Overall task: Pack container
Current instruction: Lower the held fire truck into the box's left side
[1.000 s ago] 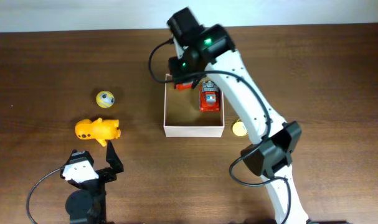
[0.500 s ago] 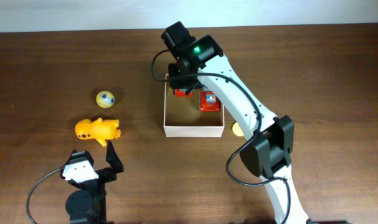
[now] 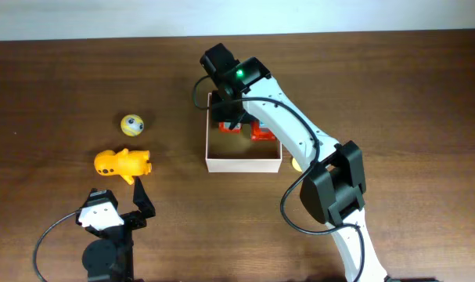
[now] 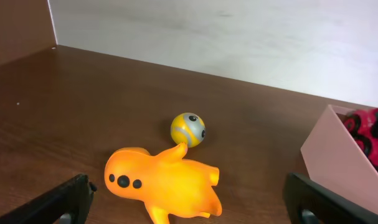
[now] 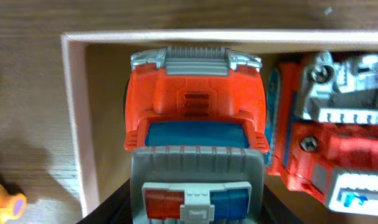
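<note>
One container (image 3: 243,164) is seen, set on the table (image 3: 394,94) a little past its middle. It is square, shallow and open-topped, with thin white walls and a tan inside. Two red toys are counted in or over it. A truck (image 5: 195,118) with grey ends is held over the far left corner, its side just beside the left wall and its grey bumper near the far wall. A second red toy (image 5: 329,143) lies close beside it on the right. The near half of the tan floor is left bare.

The right gripper (image 3: 229,116) is reached down over that corner. In the right wrist view its dark fingers (image 5: 111,202) are seen against both sides of the truck's grey end, which is pinched between them.

Outside the box three more toys are counted. One yellow ball (image 3: 131,124) and one orange figure (image 3: 122,164) lie well to the left. One small yellow thing (image 3: 298,163) lies by the near right corner and is mostly hidden under the arm.

The left gripper (image 3: 118,200) is held up at the near edge, just beside the figure. Its fingers (image 4: 67,199) are spread wide with nothing between them. Bare wood is shown between the ball and the box, and across the right side.
</note>
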You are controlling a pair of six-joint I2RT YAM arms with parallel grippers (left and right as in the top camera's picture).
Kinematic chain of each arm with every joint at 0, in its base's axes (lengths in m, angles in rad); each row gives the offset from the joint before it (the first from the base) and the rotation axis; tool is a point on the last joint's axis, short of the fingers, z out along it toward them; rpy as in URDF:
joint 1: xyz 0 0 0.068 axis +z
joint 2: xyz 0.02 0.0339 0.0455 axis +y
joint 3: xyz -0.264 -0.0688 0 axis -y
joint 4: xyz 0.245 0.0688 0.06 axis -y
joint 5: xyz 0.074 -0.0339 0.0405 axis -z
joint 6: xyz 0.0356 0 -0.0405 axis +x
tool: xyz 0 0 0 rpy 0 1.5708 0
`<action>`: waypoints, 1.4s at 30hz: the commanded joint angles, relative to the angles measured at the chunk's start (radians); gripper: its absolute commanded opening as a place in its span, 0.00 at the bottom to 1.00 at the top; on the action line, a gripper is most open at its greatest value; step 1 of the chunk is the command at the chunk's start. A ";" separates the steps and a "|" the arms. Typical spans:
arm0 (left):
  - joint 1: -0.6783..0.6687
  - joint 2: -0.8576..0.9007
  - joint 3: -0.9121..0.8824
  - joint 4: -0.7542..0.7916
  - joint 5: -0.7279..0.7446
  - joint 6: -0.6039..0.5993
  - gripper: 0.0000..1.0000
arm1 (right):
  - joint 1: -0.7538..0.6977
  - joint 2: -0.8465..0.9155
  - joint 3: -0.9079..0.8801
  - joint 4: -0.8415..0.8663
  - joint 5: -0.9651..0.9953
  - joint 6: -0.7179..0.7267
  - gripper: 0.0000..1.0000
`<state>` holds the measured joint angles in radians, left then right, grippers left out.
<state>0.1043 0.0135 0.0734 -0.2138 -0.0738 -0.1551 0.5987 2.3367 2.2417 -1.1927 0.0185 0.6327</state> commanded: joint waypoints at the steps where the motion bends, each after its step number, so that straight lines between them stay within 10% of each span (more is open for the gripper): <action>1: 0.001 -0.008 -0.009 0.003 0.014 -0.001 0.99 | 0.018 -0.010 0.001 0.018 0.019 0.016 0.44; 42: 0.001 -0.008 -0.009 0.003 0.015 -0.001 0.99 | 0.055 0.096 -0.017 0.127 0.026 0.011 0.44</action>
<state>0.1043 0.0135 0.0734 -0.2138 -0.0738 -0.1551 0.6434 2.4302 2.2261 -1.0779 0.0265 0.6430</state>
